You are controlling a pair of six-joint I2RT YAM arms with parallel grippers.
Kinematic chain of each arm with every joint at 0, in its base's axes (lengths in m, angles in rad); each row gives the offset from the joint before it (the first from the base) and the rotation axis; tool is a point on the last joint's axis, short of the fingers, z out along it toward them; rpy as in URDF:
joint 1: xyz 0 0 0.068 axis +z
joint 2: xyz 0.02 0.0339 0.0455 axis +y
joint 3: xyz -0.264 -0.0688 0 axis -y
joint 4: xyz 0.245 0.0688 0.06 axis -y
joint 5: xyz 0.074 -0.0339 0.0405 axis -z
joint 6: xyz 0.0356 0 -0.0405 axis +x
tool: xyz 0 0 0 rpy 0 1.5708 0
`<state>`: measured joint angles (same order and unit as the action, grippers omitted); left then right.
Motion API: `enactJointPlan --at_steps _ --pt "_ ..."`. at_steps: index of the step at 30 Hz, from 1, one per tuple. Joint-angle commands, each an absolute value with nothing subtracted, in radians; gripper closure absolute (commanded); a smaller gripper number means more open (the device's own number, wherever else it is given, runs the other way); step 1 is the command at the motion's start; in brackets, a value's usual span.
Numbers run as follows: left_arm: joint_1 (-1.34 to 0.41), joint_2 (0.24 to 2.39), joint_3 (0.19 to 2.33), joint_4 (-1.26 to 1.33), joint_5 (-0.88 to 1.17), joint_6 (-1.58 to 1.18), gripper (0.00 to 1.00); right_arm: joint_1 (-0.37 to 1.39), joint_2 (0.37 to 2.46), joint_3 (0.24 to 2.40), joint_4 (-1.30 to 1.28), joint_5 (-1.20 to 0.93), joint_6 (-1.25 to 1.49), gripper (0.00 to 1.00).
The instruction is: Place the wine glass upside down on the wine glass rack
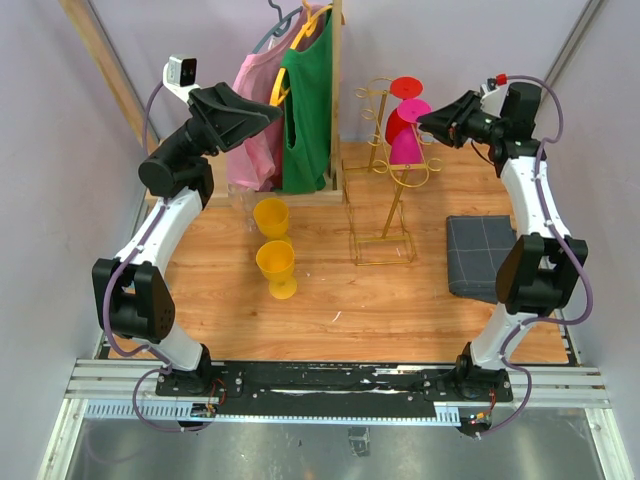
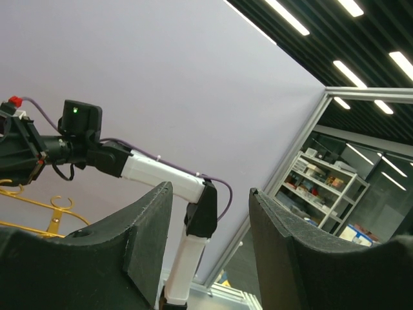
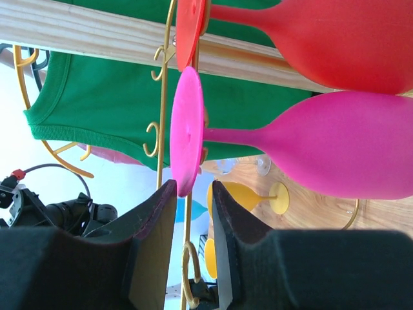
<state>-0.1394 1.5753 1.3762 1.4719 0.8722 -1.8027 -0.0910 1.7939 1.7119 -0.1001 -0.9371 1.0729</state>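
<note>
Right wrist view — pink wine glass [image 3: 335, 145] hangs bowl-down on wine glass rack [image 1: 394, 206], foot rim between narrowly parted fingers of right gripper [image 3: 192, 194], stem running sideways — left gripper [image 2: 210, 194] spread, well apart.

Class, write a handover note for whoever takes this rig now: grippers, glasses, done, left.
The left gripper is open, empty and raised. The right gripper is open, jaws loosely either side of the foot of the pink wine glass.
That glass hangs upside down on the gold wire wine glass rack, beside a red wine glass.
Done: pink glass hung.
Left: probably back the right gripper away. Two yellow wine glasses stand upright on the wooden table.
</note>
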Motion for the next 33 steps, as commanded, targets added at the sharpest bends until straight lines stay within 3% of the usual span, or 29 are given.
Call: enactJointPlan --at_steps 1,13,18,22,28,33 --pt "-0.132 1.558 1.37 1.511 0.883 -1.798 0.45 -0.08 1.716 1.696 -0.097 -0.95 1.05 0.7" --pt "-0.13 1.532 1.36 1.447 0.922 -1.757 0.45 -0.138 1.598 1.609 -0.1 -0.939 1.046 0.68" --pt "-0.118 1.471 1.318 1.267 0.966 -1.625 0.46 -0.176 1.533 1.546 -0.103 -0.934 1.038 0.68" --pt "-0.105 1.382 1.291 0.922 0.996 -1.362 0.47 -0.2 1.476 1.533 -0.14 -0.911 1.012 0.68" --pt "-0.099 1.29 1.441 0.006 0.876 -0.755 0.47 -0.205 1.421 1.602 -0.232 -0.852 0.94 0.67" --pt "-0.1 1.282 1.491 -0.317 0.748 -0.548 0.47 -0.205 1.42 1.654 -0.25 -0.842 0.926 0.66"
